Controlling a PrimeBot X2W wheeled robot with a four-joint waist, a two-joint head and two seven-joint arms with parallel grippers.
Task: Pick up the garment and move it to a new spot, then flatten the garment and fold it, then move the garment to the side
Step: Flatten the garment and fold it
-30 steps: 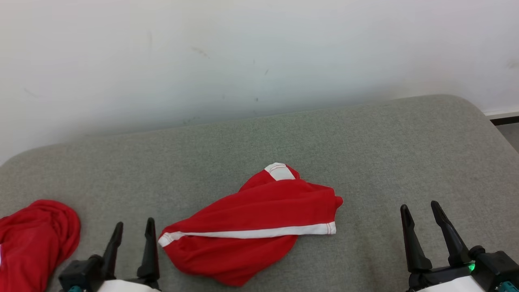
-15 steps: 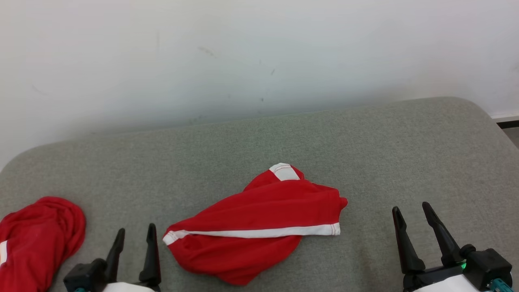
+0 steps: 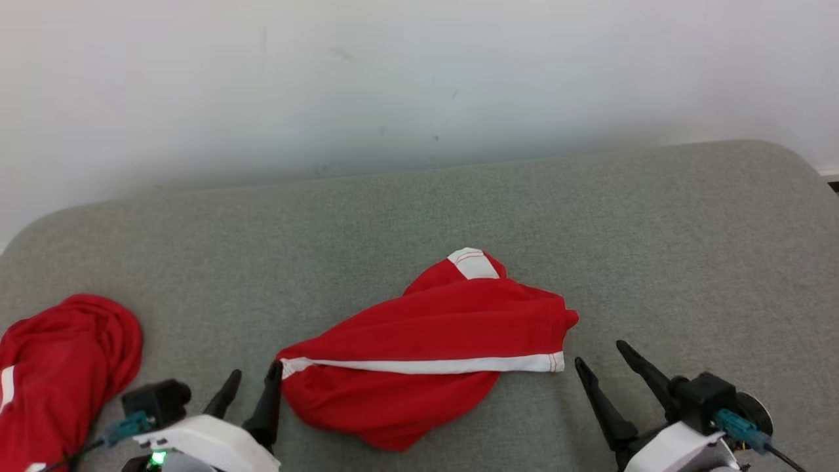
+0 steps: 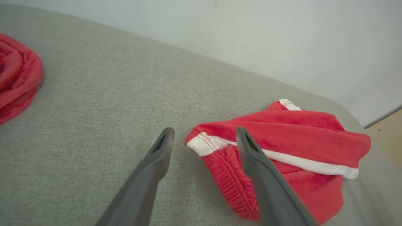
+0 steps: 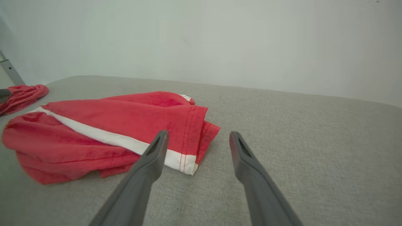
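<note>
Our left gripper (image 3: 254, 372) stands wide and empty, one finger just beside the white-striped corner of the garment (image 3: 426, 341), which lies crumpled mid-cushion (image 3: 655, 229). We cannot tell if they touch. Our right gripper (image 3: 600, 354), equally wide and empty, sits near the garment's other end. A second ago both grippers pointed straight ahead, farther off.

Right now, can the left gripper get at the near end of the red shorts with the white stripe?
Probably yes. The left gripper is open, and the striped end of the red shorts lies just ahead of its fingertips on the grey cushion, nothing between. The other red garment lies well aside.
</note>
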